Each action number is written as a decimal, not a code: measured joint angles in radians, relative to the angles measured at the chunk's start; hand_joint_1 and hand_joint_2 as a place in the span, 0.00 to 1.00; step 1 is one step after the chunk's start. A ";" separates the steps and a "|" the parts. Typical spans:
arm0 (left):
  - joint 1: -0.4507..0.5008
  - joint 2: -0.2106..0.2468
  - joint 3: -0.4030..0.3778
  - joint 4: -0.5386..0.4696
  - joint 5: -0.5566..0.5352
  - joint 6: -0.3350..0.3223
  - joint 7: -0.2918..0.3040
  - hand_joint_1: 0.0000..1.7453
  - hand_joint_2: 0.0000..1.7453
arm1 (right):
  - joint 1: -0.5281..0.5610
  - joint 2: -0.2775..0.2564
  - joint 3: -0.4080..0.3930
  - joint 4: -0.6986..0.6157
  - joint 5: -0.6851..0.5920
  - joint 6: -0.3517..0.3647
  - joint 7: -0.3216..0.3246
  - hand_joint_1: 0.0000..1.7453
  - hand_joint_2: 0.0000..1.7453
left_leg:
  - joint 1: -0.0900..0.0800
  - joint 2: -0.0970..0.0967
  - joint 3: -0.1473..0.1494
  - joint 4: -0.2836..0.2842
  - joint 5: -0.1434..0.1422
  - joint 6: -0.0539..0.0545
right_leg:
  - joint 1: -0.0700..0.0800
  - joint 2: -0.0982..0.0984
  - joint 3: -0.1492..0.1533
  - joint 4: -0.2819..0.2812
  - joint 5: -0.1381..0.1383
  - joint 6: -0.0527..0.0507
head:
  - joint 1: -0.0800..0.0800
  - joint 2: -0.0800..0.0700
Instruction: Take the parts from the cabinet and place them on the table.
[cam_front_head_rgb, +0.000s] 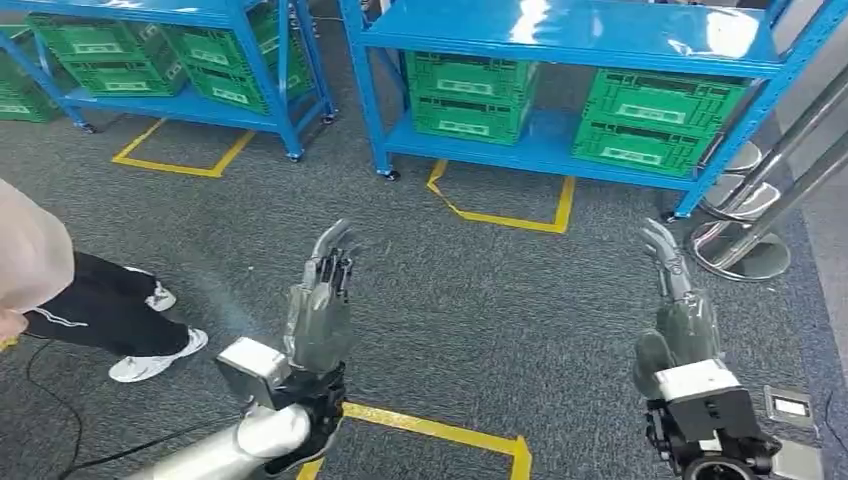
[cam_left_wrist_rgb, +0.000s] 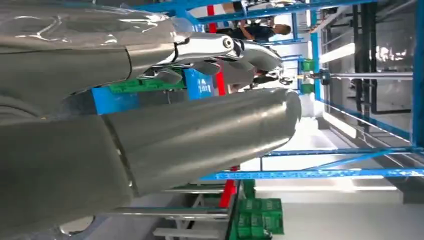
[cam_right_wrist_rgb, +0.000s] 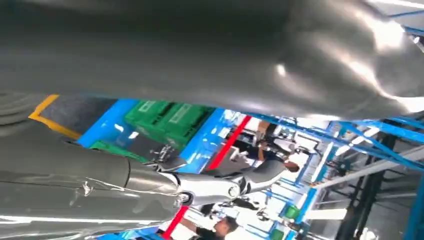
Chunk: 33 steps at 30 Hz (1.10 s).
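Right, both hands up over grey carpet, holding nothing: left hand (cam_front_head_rgb: 320, 300) fingers apart, right hand (cam_front_head_rgb: 678, 300) same. Green crates (cam_front_head_rgb: 660, 120) sit on low shelf of blue rack (cam_front_head_rgb: 560, 35) ahead; white labels too small to read. Person's leg (cam_front_head_rgb: 110, 310) nearby, left.

Head view looks down from high; wrist views sit close behind hands, sharing blue shelves (cam_front_head_rgb: 560, 40)

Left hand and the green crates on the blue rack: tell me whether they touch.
Apart. In the head view the left hand is raised over grey carpet, well short of the green crates on the blue rack.
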 joint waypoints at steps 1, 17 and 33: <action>0.001 0.000 0.000 0.000 0.000 0.000 0.000 0.00 0.00 | 0.000 0.000 0.000 0.001 0.000 0.000 0.000 0.00 0.00 | 0.011 -0.003 0.010 0.003 -0.006 -0.013 | -0.010 -0.002 0.033 -0.075 0.050 0.009 | 0.000 0.000; -0.004 0.006 0.002 0.003 0.004 0.000 -0.005 0.00 0.00 | 0.002 0.006 -0.002 0.017 -0.002 0.012 -0.004 0.00 0.00 | -0.038 -0.062 -0.304 0.233 -0.061 -0.005 | 0.036 0.063 0.301 -0.333 -0.012 -0.080 | -0.056 0.000; 0.002 0.005 0.005 0.004 0.017 0.000 -0.004 0.00 0.00 | -0.003 0.011 -0.001 0.026 -0.005 0.000 0.002 0.00 0.00 | -0.093 -0.095 -0.066 0.028 0.063 0.061 | 0.048 0.005 0.137 -0.152 -0.164 -0.022 | -0.017 0.000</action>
